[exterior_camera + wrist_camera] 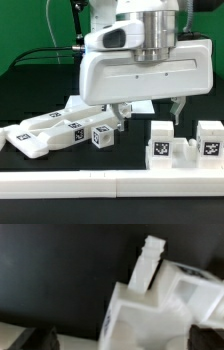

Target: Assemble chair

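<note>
Chair parts of white plastic with black-and-white tags lie on the dark table. Long pieces (48, 131) lie at the exterior view's left, with a small tagged cube (102, 137) beside them. Two chunky tagged blocks (162, 146) (209, 140) stand at the right. My gripper (148, 112) hangs low over the middle, behind these parts, its jaws wide apart. In the wrist view a blurred white chair part (150, 308) with a narrow post (151, 255) lies between my fingers (40, 339). The left finger is clear of it. The right finger is close beside it. My gripper (122, 339) is open.
A long plain white border rail (110, 186) runs along the front of the table. The arm's big white body (140, 70) hides the table's middle and back. Black cables and a green wall are behind.
</note>
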Tool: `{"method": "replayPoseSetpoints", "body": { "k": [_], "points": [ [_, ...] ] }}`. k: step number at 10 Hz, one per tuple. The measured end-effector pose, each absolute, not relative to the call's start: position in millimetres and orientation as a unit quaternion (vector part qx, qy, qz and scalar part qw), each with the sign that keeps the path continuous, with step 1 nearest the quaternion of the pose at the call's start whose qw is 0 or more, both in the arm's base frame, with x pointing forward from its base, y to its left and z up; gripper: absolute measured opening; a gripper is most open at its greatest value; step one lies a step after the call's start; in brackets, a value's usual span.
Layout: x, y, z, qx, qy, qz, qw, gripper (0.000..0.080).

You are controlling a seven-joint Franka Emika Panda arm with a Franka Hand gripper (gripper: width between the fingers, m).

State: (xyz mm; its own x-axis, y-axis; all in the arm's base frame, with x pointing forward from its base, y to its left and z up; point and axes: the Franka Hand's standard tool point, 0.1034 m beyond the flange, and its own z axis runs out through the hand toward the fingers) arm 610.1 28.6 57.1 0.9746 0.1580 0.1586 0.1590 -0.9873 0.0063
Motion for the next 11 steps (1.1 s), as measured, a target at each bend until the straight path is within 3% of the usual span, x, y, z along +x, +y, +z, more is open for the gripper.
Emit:
{"method": "replayPoseSetpoints", "body": {
  "k": [2,5,6,9,11],
  "points": [
    [617.8,37.6,50.6,-0.993,-0.068,-0.100,-0.009,0.0649],
    [620.8,11.7,54.4,-0.973,-0.083,-0.209,-0.054,0.0649],
    [620.6,0.1,51.9,-0.965,-0.077,-0.245,-0.059,0.0649],
    [619.1,15.0,33.9,-0.965,-0.049,-0.258,0.014,0.0649],
    [623.8,25.2,35.5,-0.964,-0.042,-0.262,0.027,0.0649]
  ]
}}
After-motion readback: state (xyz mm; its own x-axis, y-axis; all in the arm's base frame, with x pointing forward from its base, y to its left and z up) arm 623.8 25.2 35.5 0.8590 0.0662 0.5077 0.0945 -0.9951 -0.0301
